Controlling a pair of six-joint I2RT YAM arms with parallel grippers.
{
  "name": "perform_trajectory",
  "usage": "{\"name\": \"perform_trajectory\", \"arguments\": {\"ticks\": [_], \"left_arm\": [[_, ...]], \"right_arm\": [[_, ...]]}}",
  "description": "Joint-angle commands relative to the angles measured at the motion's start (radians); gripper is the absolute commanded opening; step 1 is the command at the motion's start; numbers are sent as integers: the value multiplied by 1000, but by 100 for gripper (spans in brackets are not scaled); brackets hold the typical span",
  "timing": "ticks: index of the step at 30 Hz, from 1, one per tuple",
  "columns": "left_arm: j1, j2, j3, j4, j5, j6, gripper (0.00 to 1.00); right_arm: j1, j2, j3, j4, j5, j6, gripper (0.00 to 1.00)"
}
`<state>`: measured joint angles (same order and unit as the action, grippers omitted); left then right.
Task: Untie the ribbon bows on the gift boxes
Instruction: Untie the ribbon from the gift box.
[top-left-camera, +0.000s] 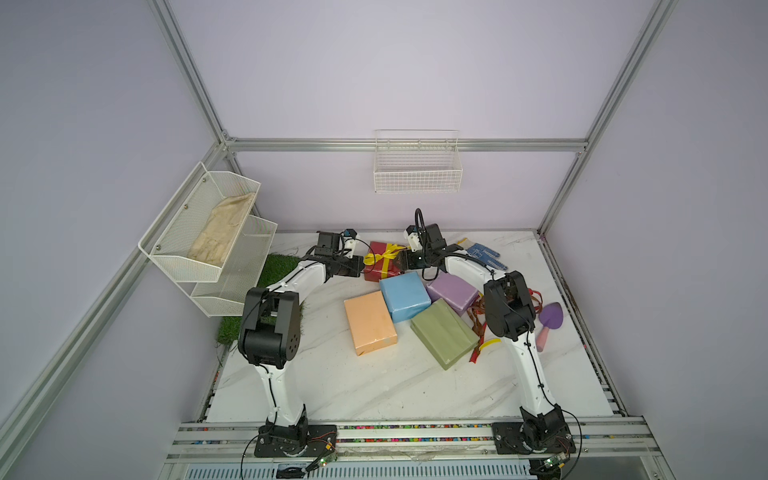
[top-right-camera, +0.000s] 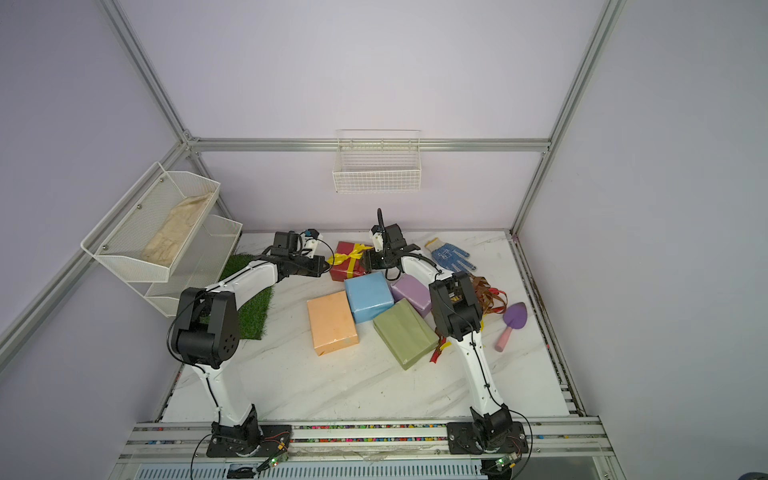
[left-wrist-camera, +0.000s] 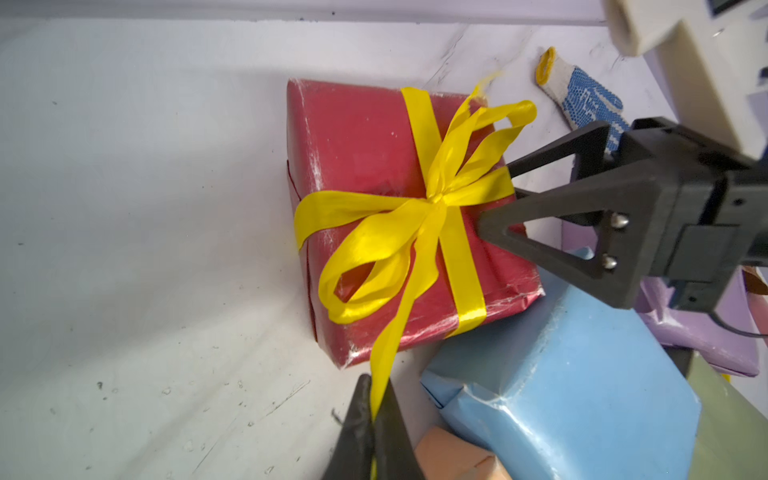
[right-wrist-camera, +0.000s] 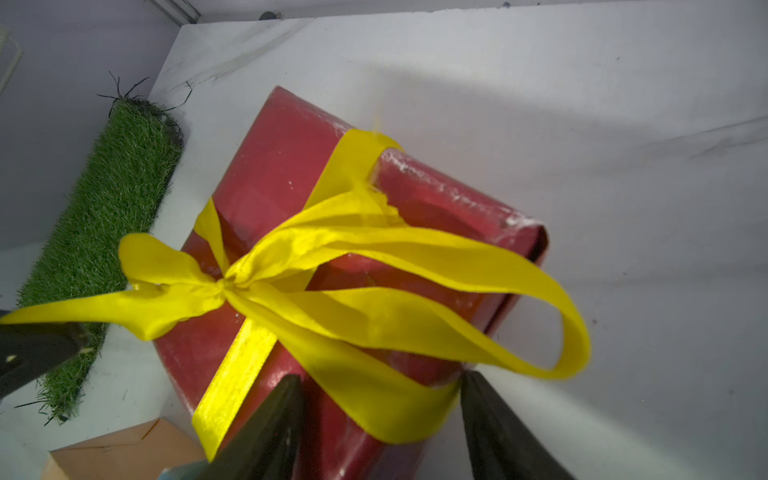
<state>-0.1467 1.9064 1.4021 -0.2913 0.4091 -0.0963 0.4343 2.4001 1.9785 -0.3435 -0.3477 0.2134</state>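
A dark red gift box (top-left-camera: 377, 249) (left-wrist-camera: 357, 149) (right-wrist-camera: 274, 166) stands at the back of the table with a yellow ribbon bow (top-left-camera: 388, 251) (left-wrist-camera: 436, 199) (right-wrist-camera: 224, 286) tied on top. My left gripper (top-left-camera: 362, 266) (left-wrist-camera: 374, 399) is shut on one tail of that bow, which runs taut to the knot. My right gripper (top-left-camera: 400, 258) (right-wrist-camera: 380, 386) is open, its fingertips at the box's right edge either side of the yellow band. The light blue (top-left-camera: 405, 296), lilac (top-left-camera: 453, 293), olive green (top-left-camera: 444, 338) and peach orange (top-left-camera: 370, 322) boxes lie bare.
Loose brown ribbons (top-left-camera: 478, 316), a red ribbon (top-left-camera: 475, 354) and a yellow one (top-left-camera: 490, 343) lie by the right arm. A blue-dotted glove (top-left-camera: 484, 253), a purple trowel (top-left-camera: 550, 318), a grass mat (top-left-camera: 278, 270) and white wire baskets (top-left-camera: 208, 232) (top-left-camera: 417, 166) surround the boxes.
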Motion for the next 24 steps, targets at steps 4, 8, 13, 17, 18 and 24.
{"name": "perform_trajectory", "arguments": {"ticks": [4, 8, 13, 17, 18, 24], "left_arm": [[-4, -85, -29, 19, 56, -45, 0], [-22, -185, -57, 14, 77, -76, 0], [-31, -339, -51, 12, 92, -145, 0], [-31, -449, -27, 7, 86, -180, 0], [-31, -470, -24, 7, 83, -188, 0], [-31, -603, -18, 9, 66, -230, 0]], "right_arm": [[9, 45, -1, -41, 75, -43, 64], [11, 46, -6, -48, 96, -56, 64], [11, 52, -14, -45, 97, -62, 64], [11, 51, -28, -37, 92, -72, 64], [11, 48, -32, -35, 91, -74, 64], [12, 46, -41, -37, 72, -97, 64]]}}
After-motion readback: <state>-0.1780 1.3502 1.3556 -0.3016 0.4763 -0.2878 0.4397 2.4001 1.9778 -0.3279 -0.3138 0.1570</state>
